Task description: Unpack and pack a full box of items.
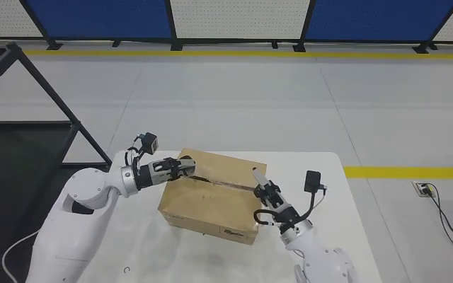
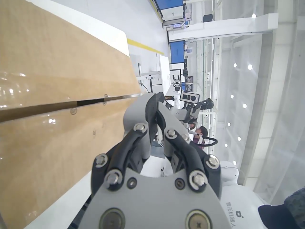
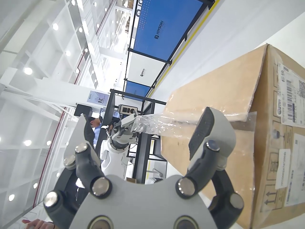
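Observation:
A brown cardboard box (image 1: 212, 198) stands in the middle of the white table (image 1: 333, 212). Its top flaps meet at a dark seam (image 2: 47, 107). My left gripper (image 1: 185, 168) is over the box top at the left end of that seam, its fingers (image 2: 152, 110) pressed together. A strip of clear tape (image 3: 166, 122) is lifted off the box top and runs from the box's right end to the left gripper (image 3: 127, 121), which is shut on it. My right gripper (image 3: 147, 129) is open at the right end of the box (image 3: 226, 110), one pad (image 3: 202, 129) just beside the top edge.
Shipping labels (image 3: 290, 96) cover the box side that faces my right arm. A dark metal frame (image 1: 42, 106) stands off the table's left side. Bare table surface lies in front of the box and to its right.

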